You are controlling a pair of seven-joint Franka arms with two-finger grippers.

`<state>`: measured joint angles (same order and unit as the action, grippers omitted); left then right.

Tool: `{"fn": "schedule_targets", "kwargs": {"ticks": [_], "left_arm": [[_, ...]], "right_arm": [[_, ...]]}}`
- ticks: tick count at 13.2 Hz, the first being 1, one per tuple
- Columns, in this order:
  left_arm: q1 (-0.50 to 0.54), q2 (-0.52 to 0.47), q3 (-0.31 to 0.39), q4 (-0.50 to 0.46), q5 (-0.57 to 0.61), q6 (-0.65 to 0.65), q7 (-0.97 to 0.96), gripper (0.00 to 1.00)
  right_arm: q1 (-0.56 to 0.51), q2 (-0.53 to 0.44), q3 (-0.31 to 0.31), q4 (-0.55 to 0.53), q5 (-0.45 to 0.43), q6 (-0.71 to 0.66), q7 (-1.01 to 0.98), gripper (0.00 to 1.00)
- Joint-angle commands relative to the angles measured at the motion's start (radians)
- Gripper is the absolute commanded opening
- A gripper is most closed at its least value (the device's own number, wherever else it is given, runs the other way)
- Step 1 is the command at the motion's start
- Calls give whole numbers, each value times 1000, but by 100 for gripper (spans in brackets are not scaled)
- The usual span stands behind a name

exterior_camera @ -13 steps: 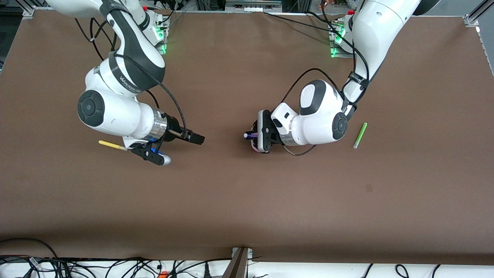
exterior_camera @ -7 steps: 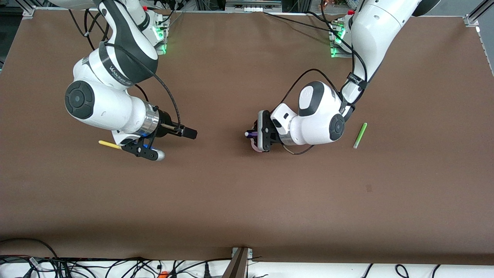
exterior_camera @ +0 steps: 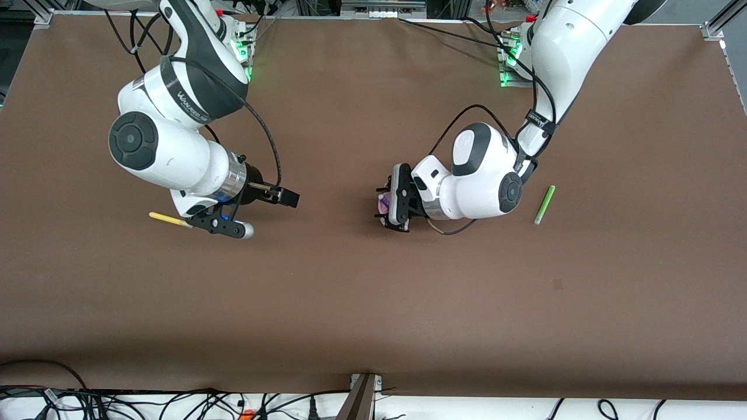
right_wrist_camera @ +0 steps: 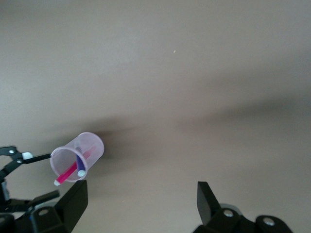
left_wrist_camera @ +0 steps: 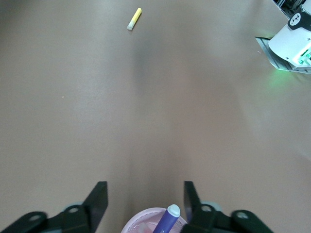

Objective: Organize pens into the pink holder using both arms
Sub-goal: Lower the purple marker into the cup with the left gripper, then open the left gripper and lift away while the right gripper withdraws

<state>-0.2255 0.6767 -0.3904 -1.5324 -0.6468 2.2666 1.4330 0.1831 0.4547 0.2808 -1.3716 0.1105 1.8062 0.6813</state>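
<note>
Pink holder (right_wrist_camera: pixel 77 156) stood mid-counter with magenta pen (right_wrist_camera: pixel 70 171) and purple pen (left_wrist_camera: pixel 167 219) leaned inside, tips up, flanked untouched by spread left gripper (left_wrist_camera: pixel 146 201) fingers, purple pen released since earlier, right gripper (right_wrist_camera: pixel 141 199) spread empty, now raised over bare table.

A robotics lab is indicated: a brown worktop (exterior_camera: pixel 350 303) is framed by aluminium rails (exterior_camera: pixel 715 28), with loose cables (exterior_camera: pixel 175 402) strewn along its edge.

A brown table (exterior_camera: pixel 350 303) fronts a white cable-strewn ledge (exterior_camera: pixel 175 405).
</note>
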Motion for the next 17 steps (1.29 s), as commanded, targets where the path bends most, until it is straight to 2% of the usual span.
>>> {"fn": "schedule_targets", "kwargs": {"ticks": [1, 3, 5, 7, 8, 11, 14, 17], "left_arm": [[6, -51, 4, -11, 10, -34, -14, 100], [11, -86, 18, -12, 12, -114, -74, 100], [11, -129, 47, -6, 128, -183, -223, 100], [11, -169, 47, 6, 226, -251, -406, 100], [18, -183, 48, 6, 236, -280, -486, 100], [31, -248, 77, 6, 257, -392, -757, 100], [38, -304, 104, 27, 418, -452, -1012, 100], [64, -368, 117, 29, 579, -476, -1192, 100]], "right_arm": [[2, -24, -5, -6, -55, -10, -22, 99], [1, -53, -11, -15, -84, -18, -83, 99], [-2, -109, -55, -62, -84, -27, -161, 99], [-2, -190, -101, -127, -78, -27, -215, 99], [2, -244, -120, -179, -81, -18, -251, 99], [-4, -348, -137, -239, -75, -51, -273, 99], [-5, -471, -193, -299, -71, -111, -307, 100], [-31, -533, -250, -293, -71, -179, -409, 100]]}}
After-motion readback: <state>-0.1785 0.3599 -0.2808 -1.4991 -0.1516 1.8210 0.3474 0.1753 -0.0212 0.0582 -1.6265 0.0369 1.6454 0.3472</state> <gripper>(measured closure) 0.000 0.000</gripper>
